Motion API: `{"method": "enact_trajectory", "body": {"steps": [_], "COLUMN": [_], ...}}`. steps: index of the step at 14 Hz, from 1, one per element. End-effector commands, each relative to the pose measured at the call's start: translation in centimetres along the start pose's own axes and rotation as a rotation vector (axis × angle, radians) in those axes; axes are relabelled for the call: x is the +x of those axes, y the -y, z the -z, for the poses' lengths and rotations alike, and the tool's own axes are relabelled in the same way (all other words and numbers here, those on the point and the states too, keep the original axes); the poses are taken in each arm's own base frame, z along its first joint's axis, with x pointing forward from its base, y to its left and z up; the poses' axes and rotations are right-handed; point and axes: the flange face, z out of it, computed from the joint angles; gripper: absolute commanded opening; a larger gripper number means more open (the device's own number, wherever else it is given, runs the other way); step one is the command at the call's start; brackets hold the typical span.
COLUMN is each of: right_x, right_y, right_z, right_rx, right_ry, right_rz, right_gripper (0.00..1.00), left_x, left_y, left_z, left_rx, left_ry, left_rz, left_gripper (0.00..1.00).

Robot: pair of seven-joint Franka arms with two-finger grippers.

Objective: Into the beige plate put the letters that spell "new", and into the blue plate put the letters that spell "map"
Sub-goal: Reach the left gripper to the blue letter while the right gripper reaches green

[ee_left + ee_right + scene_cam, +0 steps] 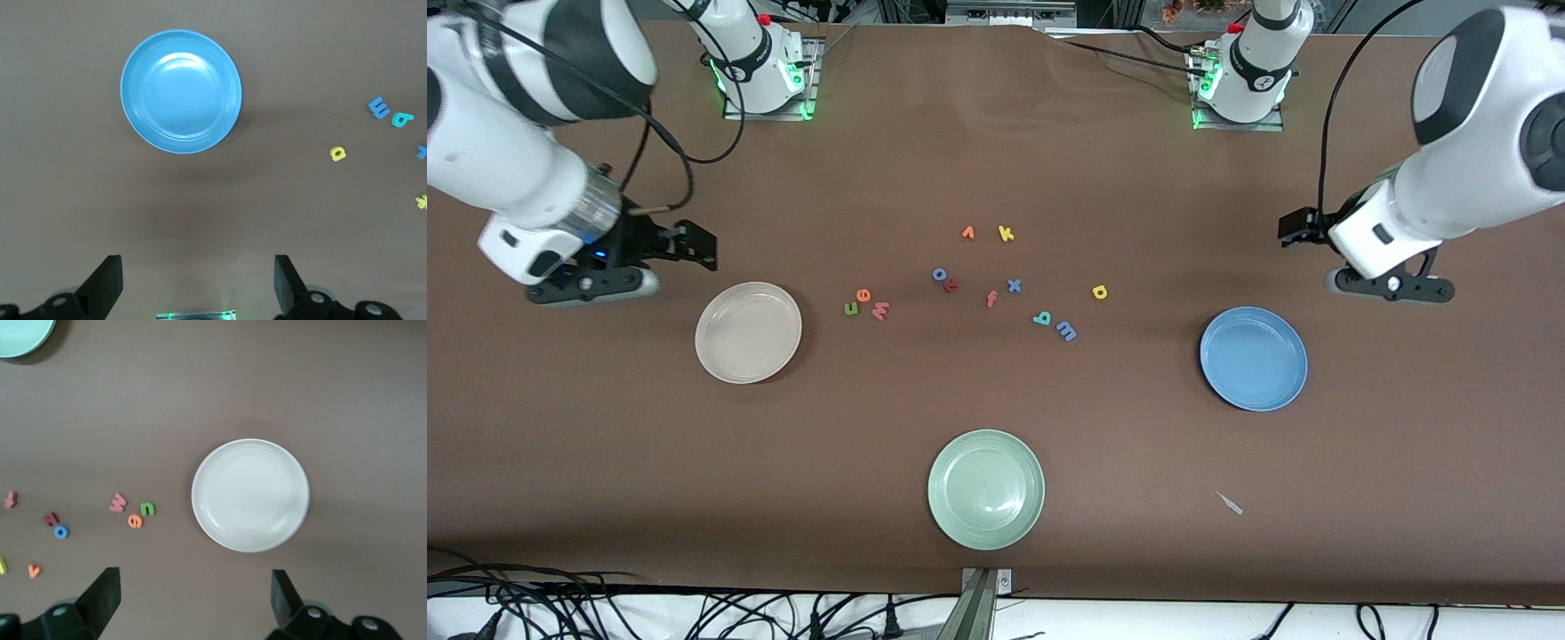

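The beige plate (748, 332) (250, 495) lies empty toward the right arm's end. Beside it are the green n (851, 308) (147, 509), orange e (863, 295) (135, 521) and pinkish w (880, 310) (118, 501). The blue plate (1253, 358) (181, 91) lies empty toward the left arm's end. The blue m (1066, 332) (379, 107), teal p (1041, 317) (402, 120) and yellow a (1100, 292) (338, 153) lie on the table between the plates. My right gripper (591, 284) (195, 603) hangs open over bare table beside the beige plate. My left gripper (1392, 286) (198, 287) hangs open over bare table beside the blue plate.
A pale green plate (986, 489) sits nearest the front camera. Other letters lie mid-table: orange v-like letter (967, 233), yellow k (1006, 234), blue o (940, 275), reddish f (991, 300), blue x (1014, 285). A small pale scrap (1230, 503) lies near the front edge.
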Motion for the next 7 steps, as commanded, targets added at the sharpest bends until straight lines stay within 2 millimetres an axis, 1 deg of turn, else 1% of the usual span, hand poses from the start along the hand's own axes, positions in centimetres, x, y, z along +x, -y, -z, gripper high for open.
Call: {"method": "enact_trajectory", "body": {"steps": [1, 2, 4, 6, 7], "right_x": [0.1, 0.5, 0.6, 0.1, -0.4], "right_y": [3.0, 4.3, 6.7, 8.6, 9.8], "right_z": [-3.6, -5.1, -8.3, -12.6, -14.4], "right_rx": [0.016, 0.018, 0.017, 0.022, 0.026], "right_ry": [-0.018, -0.016, -0.019, -0.056, -0.068], "right_rz": [-0.022, -0.017, 0.006, 0.040, 0.051], "right_gripper": [1.00, 1.00, 1.00, 1.00, 1.00], "left_x": [3.0, 3.9, 5.8, 6.4, 6.8], "left_y": [-4.0, -6.4, -9.4, -14.6, -16.6], "left_z": [-3.4, -5.2, -8.5, -11.5, -13.0], "left_rx": [-0.033, -0.028, -0.035, -0.032, -0.041], "left_ry": [0.009, 0.010, -0.005, -0.026, -0.040], "left_rz": [0.120, 0.155, 0.305, 0.412, 0.458], "left_gripper": [1.00, 1.00, 1.00, 1.00, 1.00]}}
